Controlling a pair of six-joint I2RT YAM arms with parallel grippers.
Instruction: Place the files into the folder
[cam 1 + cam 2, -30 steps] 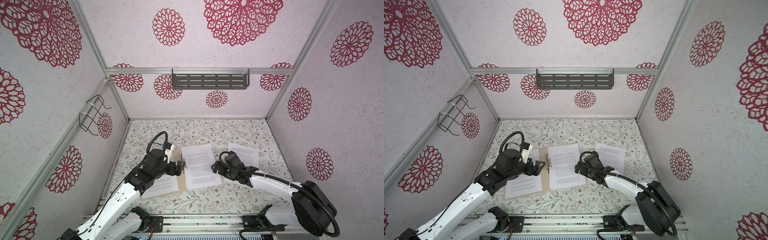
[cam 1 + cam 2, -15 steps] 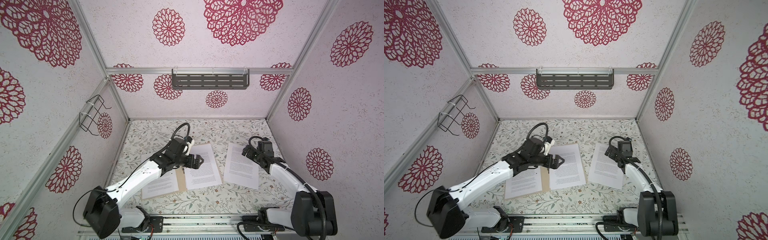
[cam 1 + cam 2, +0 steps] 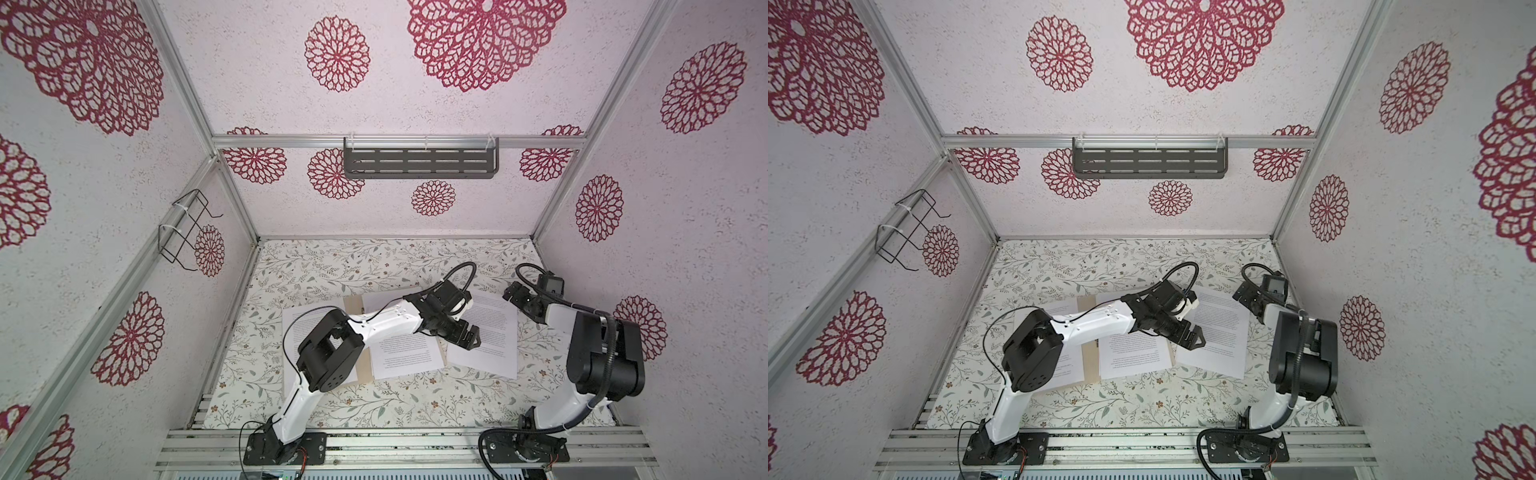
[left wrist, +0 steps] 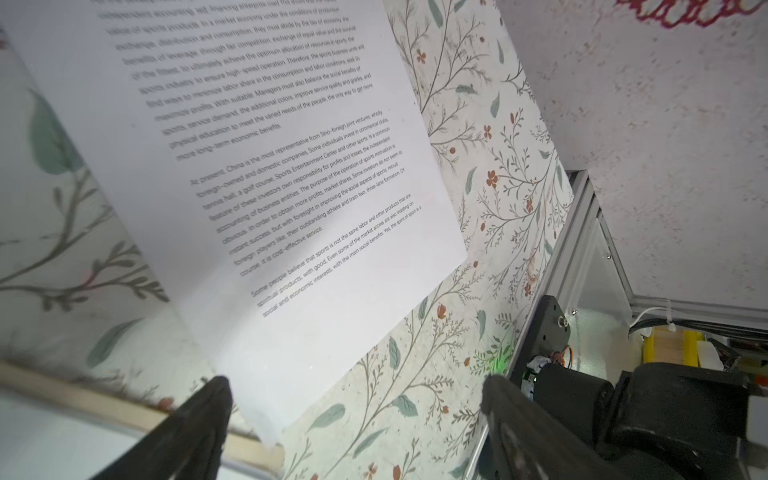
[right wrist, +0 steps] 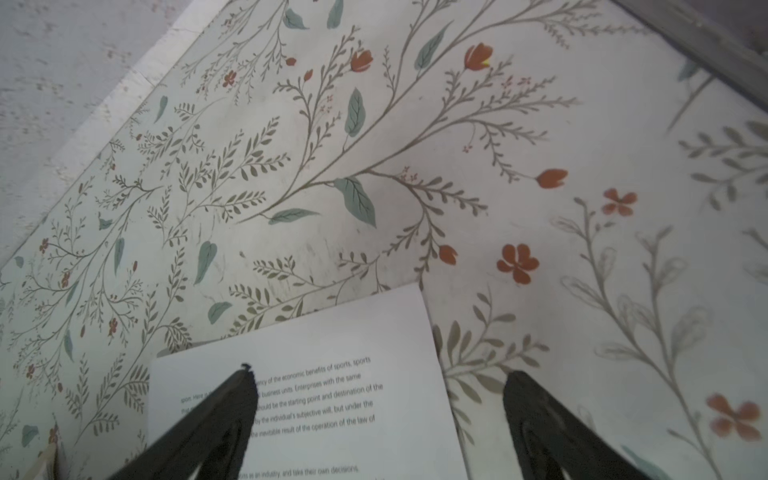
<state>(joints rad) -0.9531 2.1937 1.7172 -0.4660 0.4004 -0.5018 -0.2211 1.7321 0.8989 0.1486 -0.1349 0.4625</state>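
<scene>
As both top views show, the open folder (image 3: 364,362) lies on the counter (image 3: 374,401) with files (image 3: 399,357) on it, and my left fingers (image 3: 469,338) hang spread and empty over a loose sheet (image 3: 496,328) just right of it. Left wrist view: that sheet's corner lies between them. Right wrist view: my right fingers (image 5: 216,419), spread and empty, straddle its right edge.

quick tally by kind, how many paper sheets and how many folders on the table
sheets: 3 showing (any stacked beneath cannot be told)
folder: 1
total: 4
</scene>
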